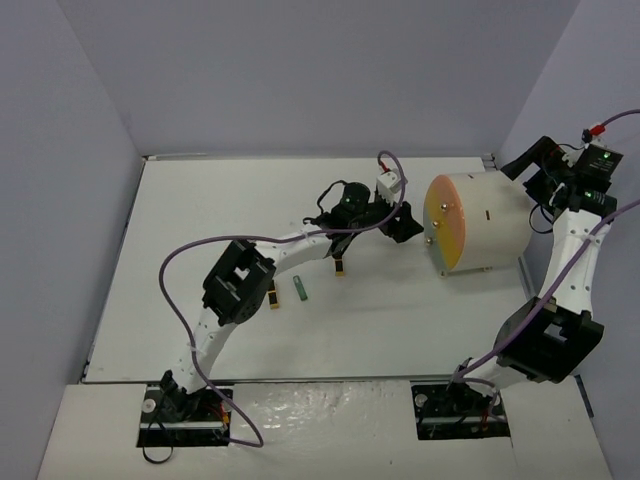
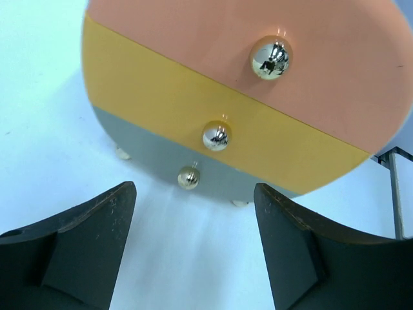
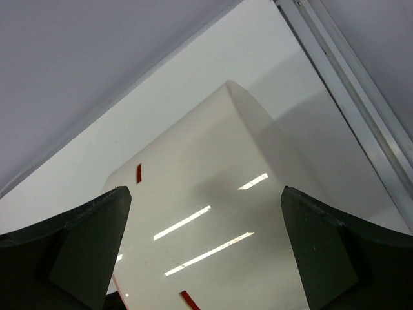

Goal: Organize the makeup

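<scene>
Grey-lilac walls (image 1: 300, 70) close off three sides, with a white desk (image 1: 200, 220) inside them.

Top view: the cream drum (image 1: 490, 225) sits at 3 o'clock of desk centre. Its flat drawer face (image 1: 445, 225) is turned toward 9 o'clock.

Left tool (image 1: 405, 228) is just beside that face, on its 9 o'clock side, not touching. In the left wrist view the jaws are spread with nothing between them, and the dark fingers (image 2: 77, 252) frame bare desk. The drawer face fills the upper frame:
- peach front (image 2: 335, 64) on top
- yellow front (image 2: 161, 110) in the middle
- grey front (image 2: 142, 145) at the bottom

Each front has a shiny round knob (image 2: 217, 135), and all three knobs sit at roughly 12 o'clock of the finger gap. Two small feet (image 2: 122, 153) under the drum rest on the desk.

Right tool (image 1: 522, 168) is at 1 o'clock of the drum, over its rear edge. In the right wrist view the jaws are wide apart and empty. The drum's curved cream shell lies below and between them, with small red marks (image 3: 138, 172) on it. Can't tell how far the fingers are from the shell.

Makeup, top view only:
- The green tube (image 1: 302, 288) lies flat near desk centre, at 8 o'clock of the left tool and well apart from it.
- One black-gold lipstick (image 1: 340, 268) is near the tube at its 2 o'clock, right beside the left arm (image 1: 300, 242).
- The second black-gold lipstick (image 1: 272, 297) is near the tube at its 9 o'clock, just beside the arm's elbow block.

All three are well apart from the drum, and neither tool touches them. They are too small to show finer detail.
</scene>
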`<state>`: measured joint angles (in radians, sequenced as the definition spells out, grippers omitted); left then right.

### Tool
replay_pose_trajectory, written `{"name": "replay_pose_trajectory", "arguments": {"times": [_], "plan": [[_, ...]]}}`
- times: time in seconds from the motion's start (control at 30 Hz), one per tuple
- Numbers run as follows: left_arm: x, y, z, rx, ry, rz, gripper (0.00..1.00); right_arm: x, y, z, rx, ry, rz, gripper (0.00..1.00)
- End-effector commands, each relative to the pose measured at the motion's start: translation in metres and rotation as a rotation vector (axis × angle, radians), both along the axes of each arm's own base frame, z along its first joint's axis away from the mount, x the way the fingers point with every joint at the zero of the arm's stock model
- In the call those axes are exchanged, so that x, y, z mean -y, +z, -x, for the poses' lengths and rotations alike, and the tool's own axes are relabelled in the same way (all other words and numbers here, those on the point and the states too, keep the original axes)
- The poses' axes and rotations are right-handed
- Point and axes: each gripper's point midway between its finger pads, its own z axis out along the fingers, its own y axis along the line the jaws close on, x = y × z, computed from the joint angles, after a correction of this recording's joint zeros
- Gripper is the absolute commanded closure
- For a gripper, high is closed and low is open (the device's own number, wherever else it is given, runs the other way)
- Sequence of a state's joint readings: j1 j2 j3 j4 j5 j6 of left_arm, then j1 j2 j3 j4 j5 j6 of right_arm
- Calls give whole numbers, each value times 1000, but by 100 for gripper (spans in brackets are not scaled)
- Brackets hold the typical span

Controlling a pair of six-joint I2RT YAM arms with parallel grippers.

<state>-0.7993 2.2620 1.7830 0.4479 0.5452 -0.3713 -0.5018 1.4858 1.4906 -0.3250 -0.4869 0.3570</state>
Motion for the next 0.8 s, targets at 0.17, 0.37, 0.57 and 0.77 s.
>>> {"name": "replay_pose_trajectory", "arguments": {"times": [0.17,0.37,0.57,0.77], "plan": [[-41,65,17,-4,75,93,29,-58,54,2,44,128,350,1],[-84,40,22,-79,227,-48,23,-92,60,20,21,130,567,1],[-163,53,31,-93,447,-201,13,-167,43,41,2,249,753,1],[-273,78,44,-74,730,-325,5,-214,-5,56,-86,308,889,2]]}}
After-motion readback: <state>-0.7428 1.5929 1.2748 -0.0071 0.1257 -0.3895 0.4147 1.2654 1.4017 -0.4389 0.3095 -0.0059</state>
